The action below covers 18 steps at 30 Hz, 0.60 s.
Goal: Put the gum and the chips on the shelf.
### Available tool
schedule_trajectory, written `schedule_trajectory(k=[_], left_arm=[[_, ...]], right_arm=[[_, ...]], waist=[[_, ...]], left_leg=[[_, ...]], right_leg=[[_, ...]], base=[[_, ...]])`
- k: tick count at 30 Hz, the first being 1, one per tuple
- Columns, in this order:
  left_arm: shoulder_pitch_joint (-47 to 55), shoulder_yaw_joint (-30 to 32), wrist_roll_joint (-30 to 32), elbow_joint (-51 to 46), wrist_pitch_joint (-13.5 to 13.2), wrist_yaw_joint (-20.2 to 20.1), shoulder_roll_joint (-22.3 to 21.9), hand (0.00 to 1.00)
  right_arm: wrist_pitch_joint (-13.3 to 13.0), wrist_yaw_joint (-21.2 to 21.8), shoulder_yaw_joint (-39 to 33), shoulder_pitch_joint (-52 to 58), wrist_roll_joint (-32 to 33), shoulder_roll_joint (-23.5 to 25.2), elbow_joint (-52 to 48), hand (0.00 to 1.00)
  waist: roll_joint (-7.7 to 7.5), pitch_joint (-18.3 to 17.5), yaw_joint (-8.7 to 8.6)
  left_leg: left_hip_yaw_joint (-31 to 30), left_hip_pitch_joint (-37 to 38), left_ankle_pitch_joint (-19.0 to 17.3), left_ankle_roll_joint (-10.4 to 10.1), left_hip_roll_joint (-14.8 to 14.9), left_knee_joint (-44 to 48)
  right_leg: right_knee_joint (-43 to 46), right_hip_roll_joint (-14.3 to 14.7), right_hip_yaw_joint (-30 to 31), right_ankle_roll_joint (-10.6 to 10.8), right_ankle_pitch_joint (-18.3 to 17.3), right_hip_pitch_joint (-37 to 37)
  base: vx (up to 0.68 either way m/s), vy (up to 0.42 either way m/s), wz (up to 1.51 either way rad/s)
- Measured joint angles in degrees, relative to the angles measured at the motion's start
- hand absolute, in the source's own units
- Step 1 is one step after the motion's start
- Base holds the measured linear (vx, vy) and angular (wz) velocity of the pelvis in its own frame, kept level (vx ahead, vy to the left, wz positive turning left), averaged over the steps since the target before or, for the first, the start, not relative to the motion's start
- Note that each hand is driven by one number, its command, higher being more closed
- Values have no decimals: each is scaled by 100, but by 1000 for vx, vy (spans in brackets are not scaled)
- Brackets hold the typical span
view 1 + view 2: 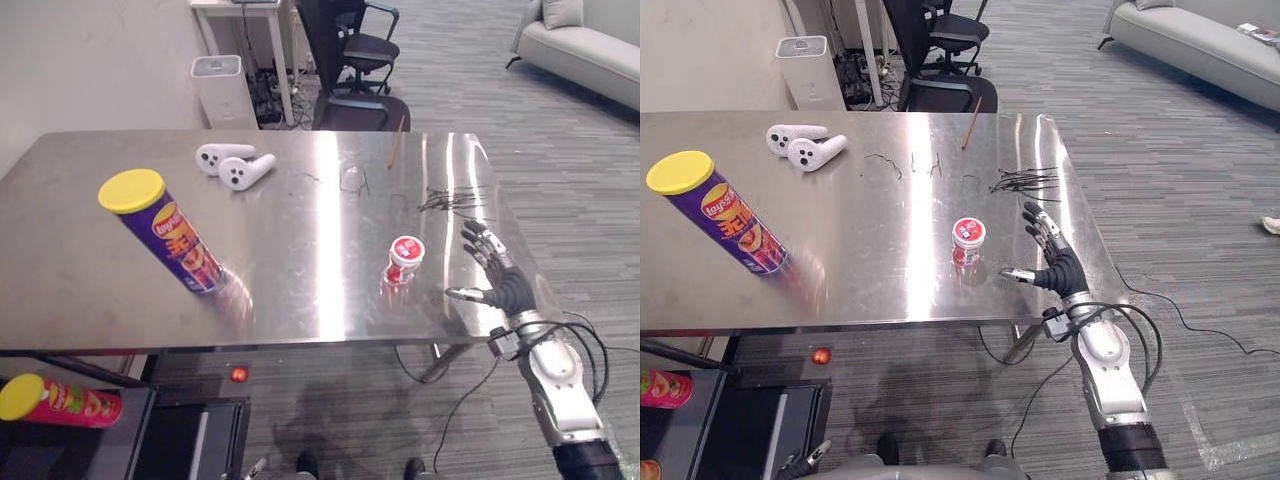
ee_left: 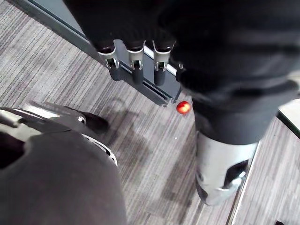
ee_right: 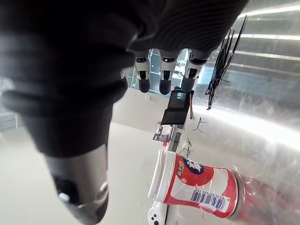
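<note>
A purple chips can with a yellow lid stands upright on the left part of the steel table. A small red and white gum tub stands upright near the table's front right, and also appears close up as the gum tub. My right hand hovers open just right of the tub, apart from it, with fingers spread and the thumb pointing toward it. My left hand hangs open over the carpet, holding nothing. A dark low shelf sits under the table's front left.
A red chips can stands on the low shelf. Two white controllers, a thin stick and black ties lie on the table's far half. Behind it stand an office chair, a white bin-like unit and a sofa.
</note>
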Motion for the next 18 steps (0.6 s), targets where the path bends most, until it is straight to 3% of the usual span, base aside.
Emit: schedule_trajectory(k=[12, 18], left_arm=[[7, -110, -1, -4, -7, -8, 12, 0], [4, -107, -3, -18, -12, -17, 14, 0]], right_arm=[[83, -303, -1, -377, -5, -19, 566, 0], [85, -277, -1, -556, -6, -19, 673, 0]], waist=[[39, 92, 102], [47, 201, 117]], left_leg=[[-55, -77, 32, 42, -9, 53], [-176, -80, 258, 68, -52, -188]], right_leg=[[-1, -18, -62, -23, 110, 3], [-7, -32, -174, -22, 110, -57]], base=[[-12, 1, 3], [-58, -8, 9]])
